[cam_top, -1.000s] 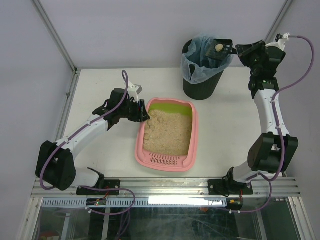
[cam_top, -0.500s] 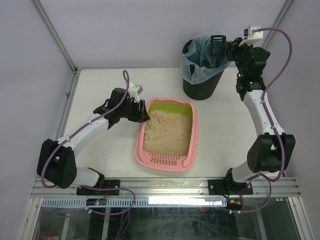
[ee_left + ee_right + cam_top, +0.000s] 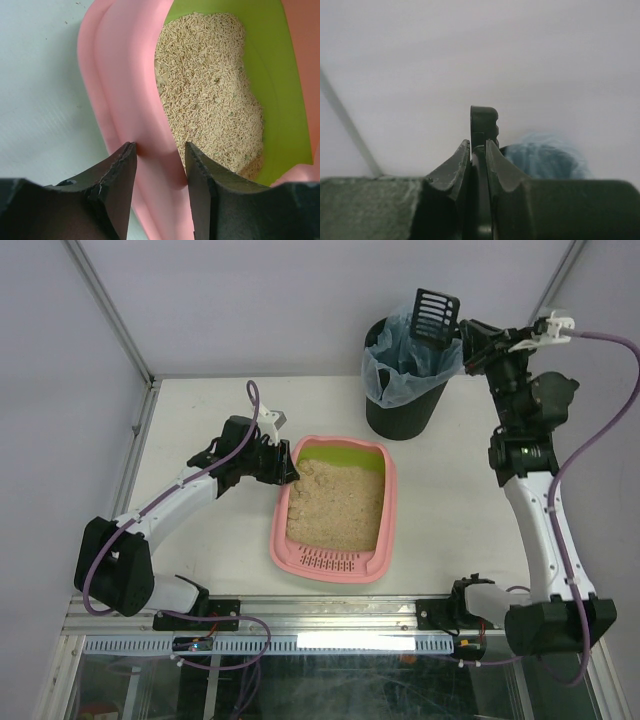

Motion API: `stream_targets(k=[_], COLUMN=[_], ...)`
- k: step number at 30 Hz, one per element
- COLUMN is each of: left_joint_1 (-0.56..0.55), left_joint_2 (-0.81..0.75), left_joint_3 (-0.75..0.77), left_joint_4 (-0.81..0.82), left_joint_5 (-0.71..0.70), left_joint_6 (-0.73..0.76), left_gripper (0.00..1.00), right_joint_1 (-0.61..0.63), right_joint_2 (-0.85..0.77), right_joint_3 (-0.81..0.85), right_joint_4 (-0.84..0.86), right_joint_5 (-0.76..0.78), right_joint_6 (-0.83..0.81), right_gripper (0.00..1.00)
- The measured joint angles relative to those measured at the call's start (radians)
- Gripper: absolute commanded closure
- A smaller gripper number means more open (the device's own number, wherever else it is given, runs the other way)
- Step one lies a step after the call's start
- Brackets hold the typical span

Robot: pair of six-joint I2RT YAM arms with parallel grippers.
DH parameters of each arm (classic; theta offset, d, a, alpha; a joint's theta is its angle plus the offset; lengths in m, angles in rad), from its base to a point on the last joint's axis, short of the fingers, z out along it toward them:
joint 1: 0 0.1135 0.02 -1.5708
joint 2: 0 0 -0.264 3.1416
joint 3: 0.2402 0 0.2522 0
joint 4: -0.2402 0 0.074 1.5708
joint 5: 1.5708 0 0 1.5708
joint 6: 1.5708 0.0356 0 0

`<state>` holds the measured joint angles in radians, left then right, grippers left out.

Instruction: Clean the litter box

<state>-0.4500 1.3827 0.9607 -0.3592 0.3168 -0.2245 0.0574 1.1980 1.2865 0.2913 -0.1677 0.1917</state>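
Observation:
The pink litter box (image 3: 278,540) with a lime-green far end and beige litter (image 3: 338,505) lies mid-table. My left gripper (image 3: 288,472) is part open astride its left rim; the left wrist view shows one finger outside the pink wall (image 3: 125,95) and one inside, next to the litter (image 3: 205,85). My right gripper (image 3: 470,344) is shut on the handle of the black slotted scoop (image 3: 435,317), held upright on edge over the black bin (image 3: 400,412) with the bluish bag (image 3: 395,375). The scoop (image 3: 484,122) looks empty.
The bin stands at the table's far right, just behind the litter box. Grey walls and a metal frame post close the back and left. A rail runs along the near edge (image 3: 330,612).
My right arm has swung the scoop from lying flat over the bin, with a clump on it, to standing upright; the clump is gone from view. The left arm has not moved.

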Motion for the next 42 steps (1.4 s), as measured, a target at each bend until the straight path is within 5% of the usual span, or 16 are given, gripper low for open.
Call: stream_targets(k=[6, 14, 28, 42], left_joint_1=[0.000, 0.000, 0.000, 0.000], left_joint_2=[0.000, 0.003, 0.007, 0.009], left_joint_3=[0.000, 0.003, 0.011, 0.013], left_joint_4=[0.000, -0.001, -0.015, -0.016], left_joint_5=[-0.001, -0.001, -0.002, -0.001], left_joint_6=[0.000, 0.000, 0.000, 0.000], left_gripper=[0.58, 0.58, 0.58, 0.58], right_joint_1=[0.069, 0.270, 0.557, 0.589], right_joint_2=[-0.182, -0.182, 0.127, 0.320], right_joint_3=[-0.151, -0.245, -0.124, -0.002], right_joint_4=[-0.022, -0.315, -0.767, -0.831], right_joint_5=[-0.105, -0.092, 0.283, 0.467], right_joint_6=[0.213, 0.306, 0.316, 0.319], right_gripper=[1.00, 1.00, 1.00, 1.00])
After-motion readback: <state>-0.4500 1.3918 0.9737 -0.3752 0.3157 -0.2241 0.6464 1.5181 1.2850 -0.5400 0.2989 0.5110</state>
